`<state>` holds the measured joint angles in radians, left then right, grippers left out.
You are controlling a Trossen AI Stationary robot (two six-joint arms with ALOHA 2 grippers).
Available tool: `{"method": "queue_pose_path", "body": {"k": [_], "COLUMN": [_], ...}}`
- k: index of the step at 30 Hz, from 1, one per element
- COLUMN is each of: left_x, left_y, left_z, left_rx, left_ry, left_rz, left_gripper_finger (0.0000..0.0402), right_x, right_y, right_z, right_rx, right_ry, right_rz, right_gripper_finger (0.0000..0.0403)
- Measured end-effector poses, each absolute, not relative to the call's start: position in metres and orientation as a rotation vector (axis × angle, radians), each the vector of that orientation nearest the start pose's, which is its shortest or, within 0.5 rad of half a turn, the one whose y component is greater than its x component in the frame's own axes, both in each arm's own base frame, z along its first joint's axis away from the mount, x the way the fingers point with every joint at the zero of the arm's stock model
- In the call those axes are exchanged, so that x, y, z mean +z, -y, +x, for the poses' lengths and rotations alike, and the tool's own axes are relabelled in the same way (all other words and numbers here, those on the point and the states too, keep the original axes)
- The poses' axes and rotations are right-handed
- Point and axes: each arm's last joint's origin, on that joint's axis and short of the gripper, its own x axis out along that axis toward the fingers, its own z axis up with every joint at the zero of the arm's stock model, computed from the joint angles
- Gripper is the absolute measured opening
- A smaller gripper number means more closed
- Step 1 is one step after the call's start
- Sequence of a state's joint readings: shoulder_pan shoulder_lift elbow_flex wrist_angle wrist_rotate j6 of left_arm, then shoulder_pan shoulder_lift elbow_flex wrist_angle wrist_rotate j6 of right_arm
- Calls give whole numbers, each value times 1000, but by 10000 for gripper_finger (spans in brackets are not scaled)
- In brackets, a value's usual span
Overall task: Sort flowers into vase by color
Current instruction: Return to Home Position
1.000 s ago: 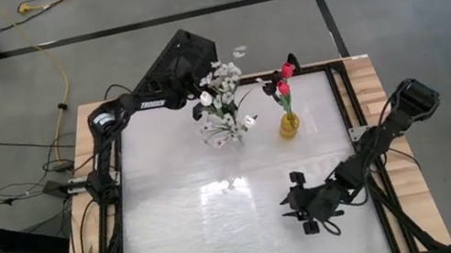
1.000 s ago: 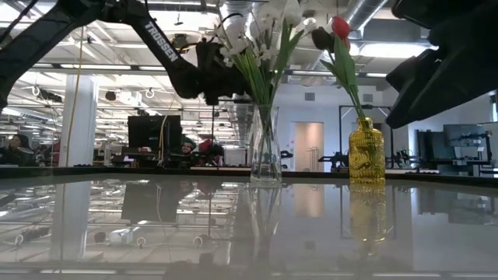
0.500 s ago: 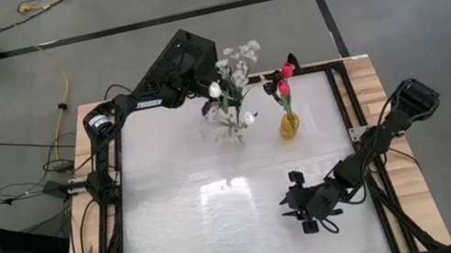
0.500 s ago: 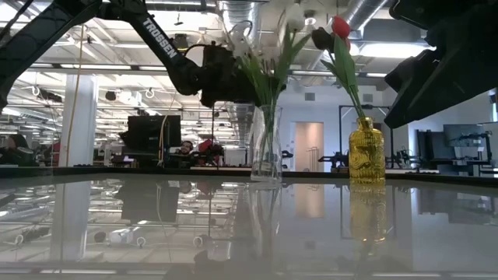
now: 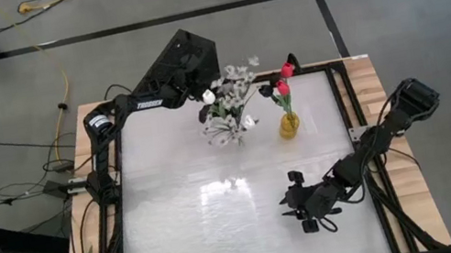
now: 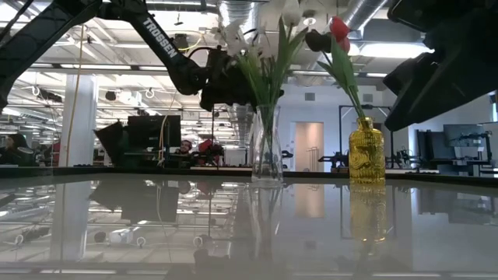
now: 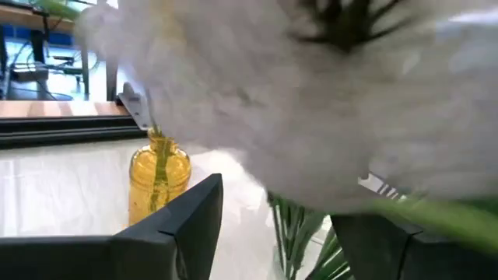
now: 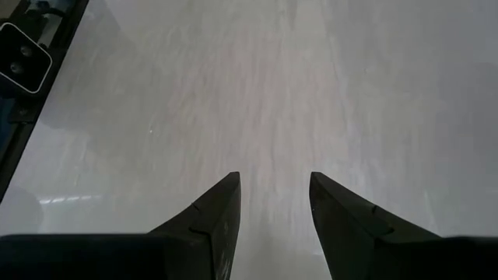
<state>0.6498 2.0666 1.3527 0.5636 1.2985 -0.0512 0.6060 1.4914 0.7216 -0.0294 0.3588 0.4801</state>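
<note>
While both arms hang over the table [image 5: 180,237], we've got the clear vase [image 5: 227,134] standing far-centre, packed with white flowers [image 5: 228,89]: tulips and sprigs of small blossoms. Just to its right, the yellow vase [image 5: 289,125] holds the red tulips [image 6: 339,29] and one dark bloom [image 6: 319,40]. We find the left gripper [image 7: 276,214] right up at the far-left side of the white bunch, jaws spread, with green stems showing between them. The right gripper [image 8: 274,187] sits low over bare table at near right, well apart from both vases, jaws spread too. From the low view we get stems running down inside both vases, which the top-down view hides. Our left wrist view is mostly one blurred white bloom, the yellow vase beyond it.
</note>
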Motion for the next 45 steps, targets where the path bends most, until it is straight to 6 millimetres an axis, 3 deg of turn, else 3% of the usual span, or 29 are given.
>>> {"method": "queue_pose_path", "body": {"k": [10,20,26,30,37,41,45], "left_x": [215,206,228,246,275,285,286], "left_y": [-250,-257,-241,-229,-208,-191,-168], "left_z": [362,331,310,295,254,229,210], "left_rx": [-650,-435,-285,-75,484,619,697], "left_ry": [-119,-340,-554,-760,-1164,-1289,-1271], "left_rz": [-182,-187,-56,-2,-45,-168,-294], "left_gripper_finger": [223,222,222,222,222,222,222], "right_x": [170,170,170,171,206,234,255], "right_y": [-152,-152,-150,-144,-120,-103,-89], "right_z": [237,237,238,241,224,208,192], "right_rx": [61,75,84,65,41,41,38], "right_ry": [-760,-767,-765,-761,-739,-674,-611], "right_rz": [76,67,28,28,17,19,32], "right_gripper_finger": [180,180,180,180,180,180,180]}}
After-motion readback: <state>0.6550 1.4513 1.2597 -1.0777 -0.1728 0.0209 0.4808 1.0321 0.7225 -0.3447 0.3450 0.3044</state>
